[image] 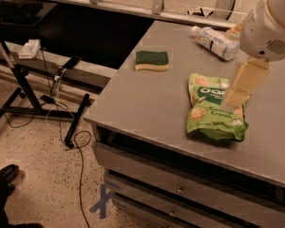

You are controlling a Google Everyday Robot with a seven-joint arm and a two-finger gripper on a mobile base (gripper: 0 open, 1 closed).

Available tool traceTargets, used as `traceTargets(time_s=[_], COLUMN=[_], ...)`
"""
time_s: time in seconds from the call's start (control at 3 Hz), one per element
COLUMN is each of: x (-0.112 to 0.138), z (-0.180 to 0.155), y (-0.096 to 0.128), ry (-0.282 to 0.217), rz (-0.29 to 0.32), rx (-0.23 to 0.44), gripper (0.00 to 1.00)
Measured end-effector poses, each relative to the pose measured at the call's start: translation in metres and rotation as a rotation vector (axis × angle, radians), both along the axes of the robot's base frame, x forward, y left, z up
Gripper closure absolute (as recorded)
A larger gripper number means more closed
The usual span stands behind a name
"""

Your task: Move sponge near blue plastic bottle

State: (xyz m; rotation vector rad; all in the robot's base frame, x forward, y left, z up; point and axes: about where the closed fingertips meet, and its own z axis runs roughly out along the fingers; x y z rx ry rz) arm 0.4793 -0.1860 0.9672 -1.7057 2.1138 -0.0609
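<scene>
The gripper (238,90) hangs over the right side of the grey table (147,106), just above the upper edge of the green snack bag (213,114). It carries nothing, and it is spread wide open. The blue plastic bottle (217,42) lies on its side at about 12 o'clock from it, near the table's far edge. The sponge (152,60) sits green side up at about 10 o'clock, well apart from both. Judging by that, nothing is done yet: reach, grasp, carry and placement all remain.

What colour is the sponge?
Sponge: dark green over pale yellow, camera view. End effector hangs over snack bag.
</scene>
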Motion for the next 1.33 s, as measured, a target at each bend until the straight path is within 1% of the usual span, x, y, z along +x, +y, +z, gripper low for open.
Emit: traceTargets(time_s=[0.33, 0.67, 1.0, 1.33], x=[0.054, 0.110, 0.161, 0.198], z=[-0.018, -0.042, -0.073, -0.095], y=[0.031, 0.059, 0.069, 0.084], ry=[-0.050, -0.069, -0.044, -0.011], rz=[0.032, 0.044, -0.009, -0.061], rx=[0.087, 0.174, 0.289, 0.419], gripper=[0.00, 0.00, 0.00, 0.00])
